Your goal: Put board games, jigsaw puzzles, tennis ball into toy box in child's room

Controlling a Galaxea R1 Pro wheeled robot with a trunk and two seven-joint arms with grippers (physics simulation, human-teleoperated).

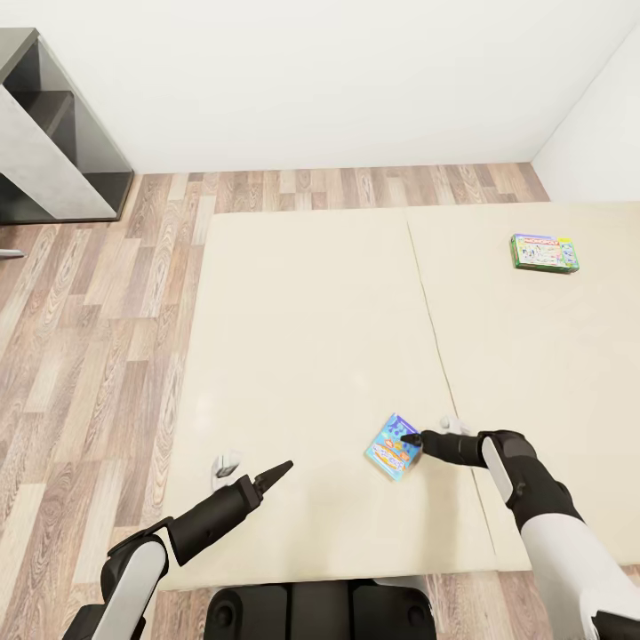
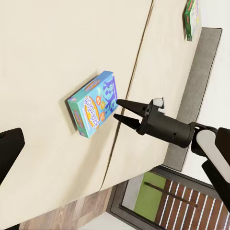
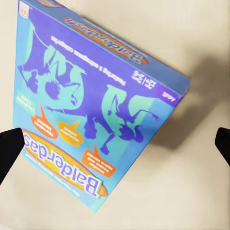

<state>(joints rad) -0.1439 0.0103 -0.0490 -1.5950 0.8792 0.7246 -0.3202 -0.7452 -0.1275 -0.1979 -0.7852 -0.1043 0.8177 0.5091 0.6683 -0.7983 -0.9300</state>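
Observation:
A small blue board game point(image 1: 392, 446) lies on the beige bed point(image 1: 311, 338) near its front edge. My right gripper point(image 1: 411, 438) is open, its fingertips right at the box's near edge. In the left wrist view the two dark fingers point(image 2: 125, 104) spread beside the blue box point(image 2: 93, 104). The right wrist view looks straight down on the blue box point(image 3: 96, 110), which sits between the spread fingertips point(image 3: 9, 148). A green-edged Monopoly board game point(image 1: 544, 252) lies far right on the bed. My left gripper point(image 1: 280, 469) hovers open over bare mattress, left of the blue box.
A dark grey shelf unit point(image 1: 53, 133) stands at the back left on the wood-plank floor point(image 1: 89, 311). White walls close off the far side and the right. A seam point(image 1: 436, 338) runs down the mattress. The grey bed frame point(image 2: 196, 86) borders the mattress.

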